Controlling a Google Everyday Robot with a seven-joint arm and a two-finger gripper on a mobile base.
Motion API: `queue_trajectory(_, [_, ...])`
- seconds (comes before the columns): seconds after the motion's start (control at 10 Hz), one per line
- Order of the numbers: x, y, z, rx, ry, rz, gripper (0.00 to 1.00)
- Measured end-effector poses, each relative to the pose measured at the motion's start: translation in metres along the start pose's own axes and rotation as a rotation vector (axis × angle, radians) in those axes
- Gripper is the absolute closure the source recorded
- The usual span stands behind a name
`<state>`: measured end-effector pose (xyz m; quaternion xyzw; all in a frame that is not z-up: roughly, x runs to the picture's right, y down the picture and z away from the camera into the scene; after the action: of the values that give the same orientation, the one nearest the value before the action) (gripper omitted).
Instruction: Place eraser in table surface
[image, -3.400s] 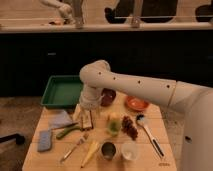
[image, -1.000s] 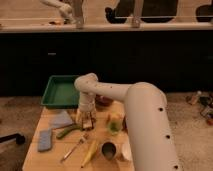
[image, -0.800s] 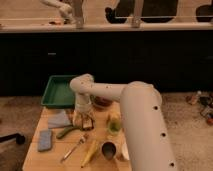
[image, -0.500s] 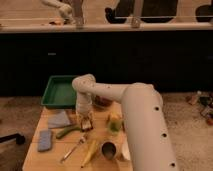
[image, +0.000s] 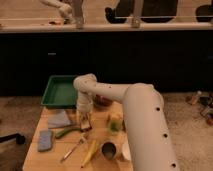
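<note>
The eraser (image: 85, 121) is held upright beneath the gripper (image: 85, 116) (grip apparently closed on it), on the table surface (image: 55, 157).

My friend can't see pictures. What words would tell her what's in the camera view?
A white robot arm reaches down so its gripper is at the eraser on a light wooden table surface. Around it lie a green tray, a pale blue cloth, a blue-grey sponge and a banana.
</note>
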<state>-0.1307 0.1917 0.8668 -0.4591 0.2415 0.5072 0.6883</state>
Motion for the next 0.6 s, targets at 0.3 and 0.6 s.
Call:
queue_trajectory(0.3, [0.012,0.001,-0.032,-0.004,-0.061,-0.019,1.00])
queue_trajectory(0.6, [0.027,0.004,-0.073,-0.005,-0.131,-0.034,1.00])
